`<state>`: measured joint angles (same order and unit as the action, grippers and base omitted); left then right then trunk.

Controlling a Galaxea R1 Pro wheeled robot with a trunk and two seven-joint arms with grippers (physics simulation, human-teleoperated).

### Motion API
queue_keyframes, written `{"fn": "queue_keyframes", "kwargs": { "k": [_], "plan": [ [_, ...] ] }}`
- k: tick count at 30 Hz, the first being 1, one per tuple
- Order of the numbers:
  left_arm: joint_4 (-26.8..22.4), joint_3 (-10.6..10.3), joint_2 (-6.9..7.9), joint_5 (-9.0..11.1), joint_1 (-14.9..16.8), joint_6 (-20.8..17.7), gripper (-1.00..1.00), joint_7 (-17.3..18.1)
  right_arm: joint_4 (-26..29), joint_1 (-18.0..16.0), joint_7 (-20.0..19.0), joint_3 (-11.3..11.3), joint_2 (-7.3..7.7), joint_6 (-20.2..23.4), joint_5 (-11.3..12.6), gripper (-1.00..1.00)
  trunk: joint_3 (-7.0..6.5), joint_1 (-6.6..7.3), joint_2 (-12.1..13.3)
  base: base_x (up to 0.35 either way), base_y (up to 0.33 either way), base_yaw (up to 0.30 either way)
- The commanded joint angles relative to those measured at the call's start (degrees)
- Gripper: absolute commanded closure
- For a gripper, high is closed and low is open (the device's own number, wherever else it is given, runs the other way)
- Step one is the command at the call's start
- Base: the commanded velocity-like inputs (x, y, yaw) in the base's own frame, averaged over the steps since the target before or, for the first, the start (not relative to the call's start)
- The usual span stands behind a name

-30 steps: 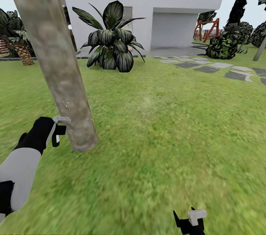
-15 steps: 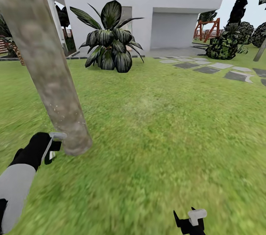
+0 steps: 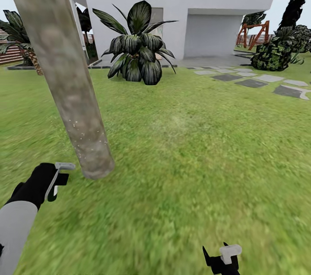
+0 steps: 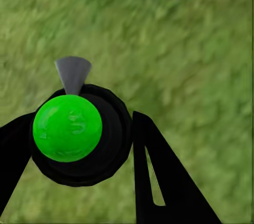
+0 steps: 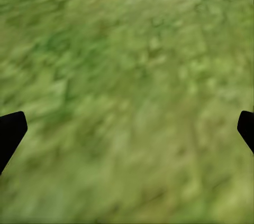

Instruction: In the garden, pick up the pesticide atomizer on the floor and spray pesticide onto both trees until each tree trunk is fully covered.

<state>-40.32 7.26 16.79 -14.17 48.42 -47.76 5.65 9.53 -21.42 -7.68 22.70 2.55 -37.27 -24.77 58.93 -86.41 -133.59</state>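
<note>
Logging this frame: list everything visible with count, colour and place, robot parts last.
tree trunk: one, mottled beige-grey, near left, leaning in the head view.
pesticide atomizer: one, green and black with a grey nozzle, between the left gripper's fingers.
grass: green, all around.
broad-leaved plant: one, dark green, before the house.
house: one, white, far side.
paving slabs: several, grey and pale, far right.
short palm: one, far left.
dark shrub: one, far right.
left gripper: black, beside the trunk's base.
right gripper: black, fingers apart, over grass.
</note>
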Motion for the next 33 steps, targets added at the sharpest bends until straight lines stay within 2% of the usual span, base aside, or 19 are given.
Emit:
{"fn": "queue_keyframes", "kwargs": {
  "k": [1,7,18,33],
  "plan": [
    [-0.12,0.1,-0.06,-0.59,-0.03,-0.17,1.0,0.59,-0.03,-0.03,-0.48,0.48,-0.01,-0.17,-0.11,-1.0,0.05,0.01,-0.02,0.0,-0.017,0.003],
    [0.27,0.11,-0.76,-0.62,-0.16,-0.23,1.0,0.5,-0.04,-0.02,-0.49,0.47,-0.01,-0.17,-0.11,-1.0,0.05,0.01,-0.02,0.0,-0.212,0.001],
    [0.68,0.34,-0.66,-0.68,-0.96,-0.16,1.0,0.46,-0.04,-0.03,-0.49,0.47,-0.01,-0.17,-0.11,-1.0,0.05,0.01,-0.02,0.027,-0.269,0.002],
    [0.63,0.77,-0.11,-0.69,-2.01,0.03,1.0,-0.65,0.0,-0.02,-0.49,0.45,-0.01,-0.17,-0.11,-1.0,0.05,0.01,-0.02,0.158,-0.253,0.253]
  ]
}}
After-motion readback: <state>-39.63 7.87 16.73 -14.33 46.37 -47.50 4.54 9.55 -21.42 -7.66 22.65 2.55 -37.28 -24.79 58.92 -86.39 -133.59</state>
